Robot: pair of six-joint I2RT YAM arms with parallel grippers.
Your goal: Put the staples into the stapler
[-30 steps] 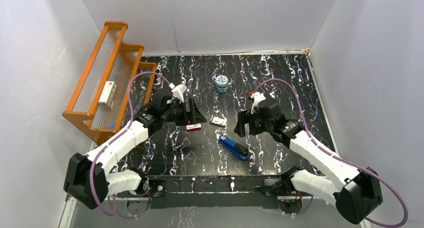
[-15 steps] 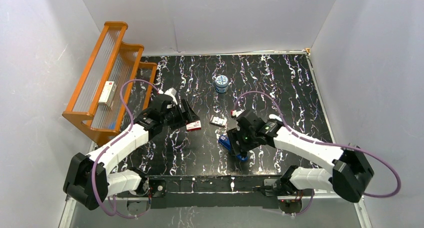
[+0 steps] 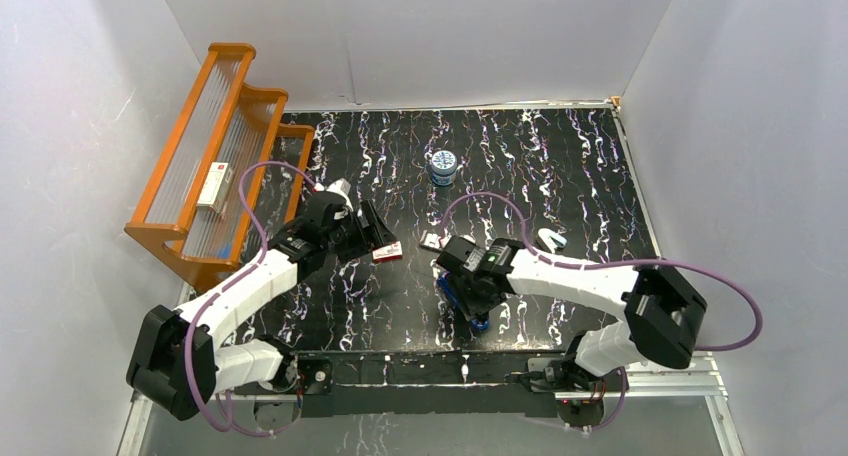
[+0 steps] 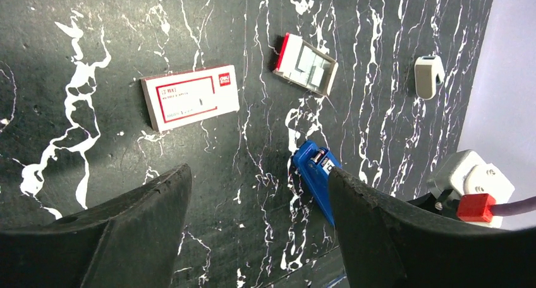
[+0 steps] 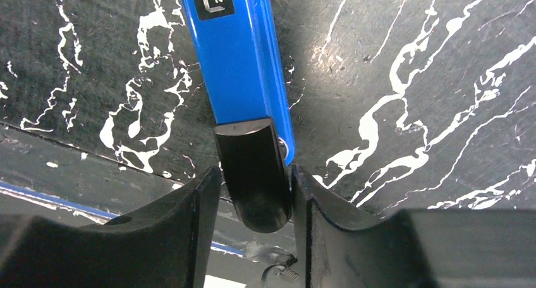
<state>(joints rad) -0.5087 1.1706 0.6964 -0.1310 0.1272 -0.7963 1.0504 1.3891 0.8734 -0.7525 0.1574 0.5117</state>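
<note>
Stapler [image 5: 237,60] is in the grip: blue body lying flat on the black, white-veined worktop [image 3: 560,156], low and just right of centre in the overhead view, close to the near edge. Right pincer [image 5: 254,173] is down over it, and the wrist view shows it plainly. The two dark fingers [image 5: 189,231] sit tight against either side of the black end, clamped on it, with the blue body running away toward the top of the frame.

Over to the left pincer [image 4: 259,180], and that one is wide apart, nothing between its fingers, hanging above the worktop left of centre. Below its camera lies the longer white box with the red mark [image 4: 189,97], flat, in the upper left of that view.

Staples [image 4: 305,64] next: the small red-and-white box sits at upper centre there, its tray showing pale silvery strips. It lies apart from the white box and apart from the stapler's front end lower down. In the overhead view it lies just above and left of the right pincer.

Small white tool [image 4: 428,75] rests at the right, well apart from the rest. Round blue tin [image 3: 442,166] stands farther up the worktop, and an orange rack [image 3: 215,146] stands at the upper left, holding a white box [image 3: 212,186].
</note>
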